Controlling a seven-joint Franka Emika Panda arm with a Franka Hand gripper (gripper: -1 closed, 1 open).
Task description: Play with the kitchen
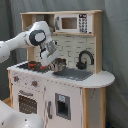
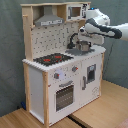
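No words or brand names can be read anywhere; the only marks are the small dark buttons on the toy microwave (image 1: 75, 22) up on the top shelf, and they are too small to make out.

The kitchen (image 1: 60, 75) stands tall and straight on a wooden floor (image 2: 100, 112), in front of a grey curtain (image 2: 10, 50). Its long way goes up and down. In the first exterior view its front, with the oven door (image 1: 27, 102) and knobs (image 1: 35, 83), faces toward the camera and a bit to the first exterior view's left. In the second exterior view the front faces the camera and a bit to the second exterior view's right, and the oven door (image 2: 64, 95) is low on the front.

On top, the black hob (image 2: 52, 59) has red rings. The grey sink (image 1: 72, 73) is beside it, with the curved black tap (image 1: 85, 57) at its back. A grey hood (image 2: 49, 20) hangs over the hob, and the back wall has a brick-tile pattern with grey lines.

The white robot arm (image 2: 107, 30) reaches over the counter. Its gripper (image 1: 48, 62) hangs down near a shiny metal pot (image 1: 59, 64) that sits between the hob and the sink. In the second exterior view the pot (image 2: 82, 46) is right under the gripper (image 2: 82, 36). I cannot tell how far the fingers are open, or if they hold anything
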